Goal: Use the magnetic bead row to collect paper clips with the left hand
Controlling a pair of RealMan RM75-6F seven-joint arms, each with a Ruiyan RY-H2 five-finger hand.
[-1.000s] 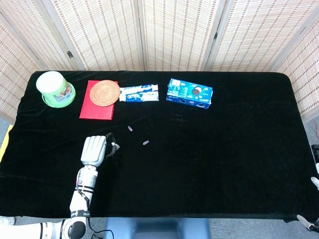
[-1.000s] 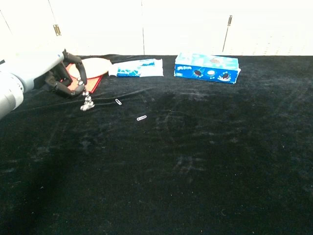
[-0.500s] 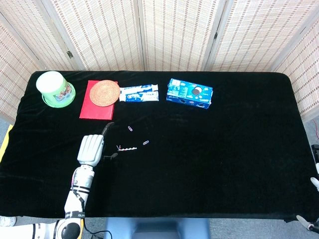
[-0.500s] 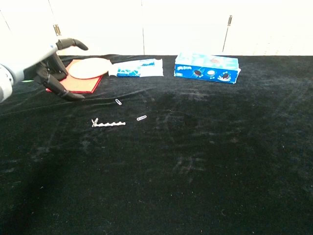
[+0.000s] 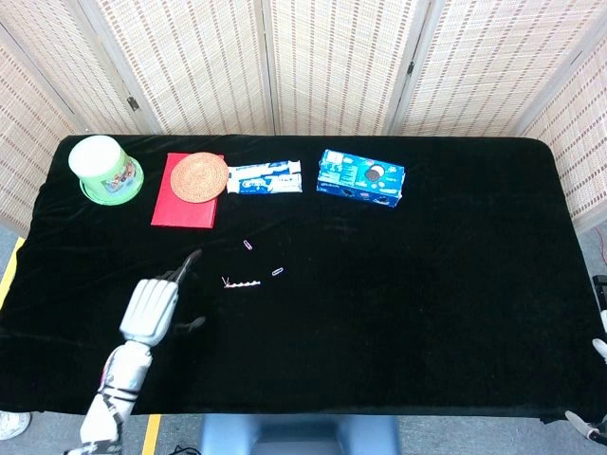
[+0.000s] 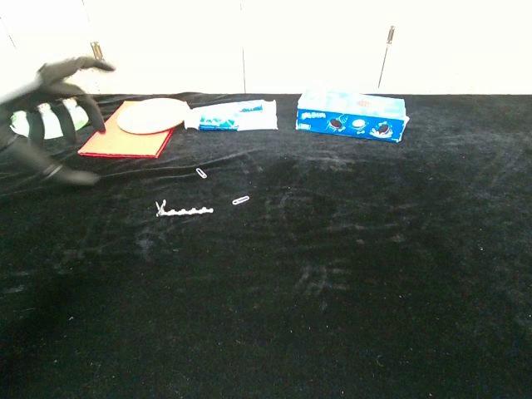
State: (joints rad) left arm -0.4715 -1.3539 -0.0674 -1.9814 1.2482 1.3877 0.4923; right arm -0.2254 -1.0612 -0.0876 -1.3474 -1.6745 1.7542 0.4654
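Observation:
The magnetic bead row (image 5: 241,282) (image 6: 184,209) lies flat on the black cloth, a short silver string with a small clip stuck at its left end. One paper clip (image 5: 278,272) (image 6: 240,200) lies just right of it, another paper clip (image 5: 248,245) (image 6: 202,173) a little further back. My left hand (image 5: 152,306) (image 6: 51,116) hovers open to the left of the bead row, fingers spread, holding nothing. My right hand shows only at the right edge of the head view.
Along the back stand a green-white tub (image 5: 103,169), a red mat (image 5: 186,200) with a woven coaster (image 5: 200,176) on it, a toothpaste box (image 5: 265,178) and a blue cookie box (image 5: 360,177). The table's front edge (image 5: 379,415) runs close below my hand.
My left hand let go of the bead row, which now lies on the cloth. The hand opened and drew back toward the front left.

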